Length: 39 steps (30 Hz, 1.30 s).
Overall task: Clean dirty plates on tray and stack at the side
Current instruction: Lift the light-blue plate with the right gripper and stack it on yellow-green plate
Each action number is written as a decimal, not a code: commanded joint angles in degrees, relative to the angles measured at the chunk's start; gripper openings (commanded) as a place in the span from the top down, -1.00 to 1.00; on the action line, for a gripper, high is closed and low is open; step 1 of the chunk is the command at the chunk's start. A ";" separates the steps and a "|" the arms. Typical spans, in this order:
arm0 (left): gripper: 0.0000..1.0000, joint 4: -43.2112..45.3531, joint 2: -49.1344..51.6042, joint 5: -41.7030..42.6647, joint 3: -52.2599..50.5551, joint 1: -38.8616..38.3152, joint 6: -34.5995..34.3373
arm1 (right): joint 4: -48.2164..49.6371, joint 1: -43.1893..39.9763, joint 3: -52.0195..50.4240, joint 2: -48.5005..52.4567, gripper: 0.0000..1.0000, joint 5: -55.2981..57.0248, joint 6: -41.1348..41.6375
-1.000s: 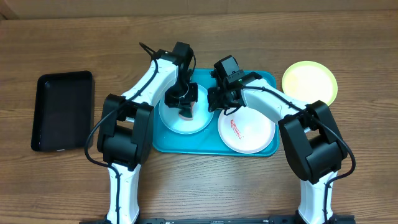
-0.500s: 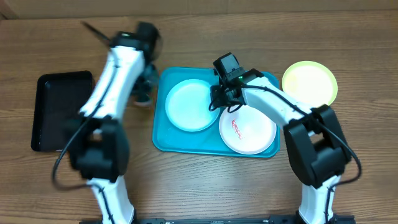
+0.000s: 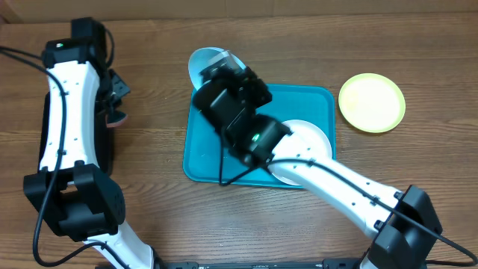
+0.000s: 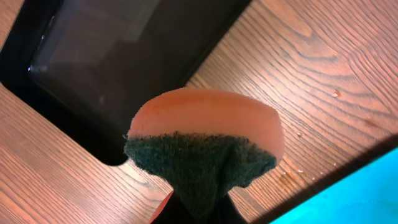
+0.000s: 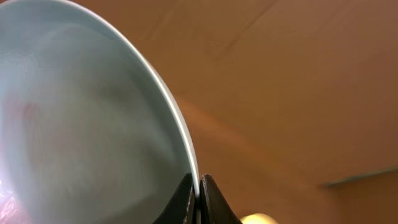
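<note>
At the far left, a small black rectangular plastic tray lies on the wooden table, mostly hidden in the overhead view beneath the left arm. The left gripper hangs over that tray's right edge, its fingers pinched tight on a salmon-pink sponge with a dark green scouring face. The wrist view shows the sponge bulging above the fingers, with the dark tray and bare wood behind it.

Further right, the light blue round plastic plate is held off the table and steeply tilted above the far left corner of the large turquoise rectangular plastic tray. The right gripper clamps its rim, with both fingers pressed together on the thin edge. The raised right arm and its camera housing block much of the turquoise tray's middle.

The white round plate lies flat in the tray's right half, its near left part covered by the arm. The yellow-green round plate lies on the table, just beside the tray's right rim.
</note>
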 commanded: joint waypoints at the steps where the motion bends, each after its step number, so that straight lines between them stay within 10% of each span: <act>1: 0.91 0.09 0.09 2.43 -0.79 1.46 -0.50 | 4.76 1.84 1.16 -0.70 0.92 14.75 -17.77; 9: 0.92 0.17 0.09 2.43 -0.83 1.46 -0.50 | 7.87 2.40 1.09 -0.70 0.92 15.06 -20.70; 15: 0.92 0.20 0.09 2.43 -0.83 1.49 -0.46 | -3.37 -2.34 1.01 -0.68 0.92 2.38 1.09; 27: 0.91 0.13 0.09 3.98 -0.83 1.46 -0.02 | -15.28 -40.70 -0.66 0.02 0.92 -66.88 36.79; 39: 0.92 1.33 0.09 7.15 -0.83 1.46 1.92 | -22.23 -69.77 -7.10 0.09 0.92 -68.74 36.76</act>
